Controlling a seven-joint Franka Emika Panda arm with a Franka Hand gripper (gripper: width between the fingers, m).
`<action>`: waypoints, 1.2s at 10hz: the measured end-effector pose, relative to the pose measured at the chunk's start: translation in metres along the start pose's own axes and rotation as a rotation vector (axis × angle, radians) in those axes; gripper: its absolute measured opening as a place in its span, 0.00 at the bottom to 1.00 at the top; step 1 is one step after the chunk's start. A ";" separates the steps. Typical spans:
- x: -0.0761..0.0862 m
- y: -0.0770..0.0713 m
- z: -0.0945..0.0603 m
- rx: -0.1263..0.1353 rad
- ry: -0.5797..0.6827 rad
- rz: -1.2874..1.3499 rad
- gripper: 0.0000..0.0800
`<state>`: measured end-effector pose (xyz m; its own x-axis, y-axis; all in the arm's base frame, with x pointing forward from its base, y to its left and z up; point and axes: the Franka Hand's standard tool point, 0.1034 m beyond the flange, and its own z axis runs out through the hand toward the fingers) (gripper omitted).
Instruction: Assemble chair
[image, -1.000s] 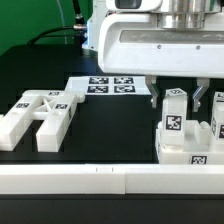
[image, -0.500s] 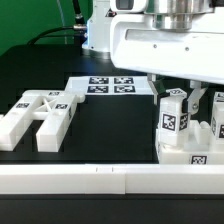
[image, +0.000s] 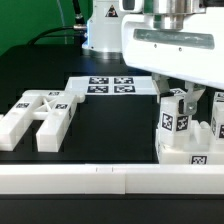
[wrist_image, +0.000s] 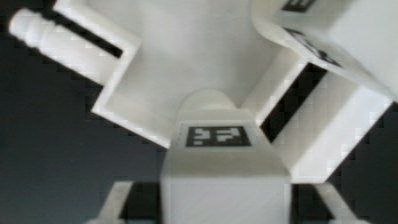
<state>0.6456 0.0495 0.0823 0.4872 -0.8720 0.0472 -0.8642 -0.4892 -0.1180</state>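
Gripper (image: 177, 97) closed from both sides on a white upright bar (image: 175, 120), its grey fingers (image: 158, 90) pinching the bar near its top end. The bar stands roughly vertical, carries black-and-white square tags on its facing side, and has its lower end down in the notched block (image: 185, 150). That block rests on the black tabletop (image: 110, 125) at the exterior view's right, with one tag on its front face. A second tagged white part (image: 217, 118) rises from the block at the right edge of that view, only partly in frame; whether it is joined to the block cannot be told.

The H-shaped frame (image: 40, 115) lies flat on the tabletop at the exterior view's left, well apart from the block, tags facing up. The marker board (image: 112, 86) lies flat farther back, between the two. A long white rail (image: 100, 180) runs across the front edge of the scene. The white arm housing (image: 175, 45) hangs over the block.

In the wrist view the bar (wrist_image: 217, 160) fills the middle with one tag visible on it, and broader white chair surfaces lie beyond it against the dark tabletop; the fingertips themselves are not clearly seen there
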 end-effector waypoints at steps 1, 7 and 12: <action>0.000 0.000 0.000 0.000 0.000 -0.022 0.48; -0.004 -0.002 0.000 -0.010 0.003 -0.453 0.81; 0.002 0.001 0.000 -0.013 0.002 -0.838 0.81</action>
<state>0.6458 0.0472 0.0822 0.9687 -0.2198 0.1157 -0.2176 -0.9755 -0.0319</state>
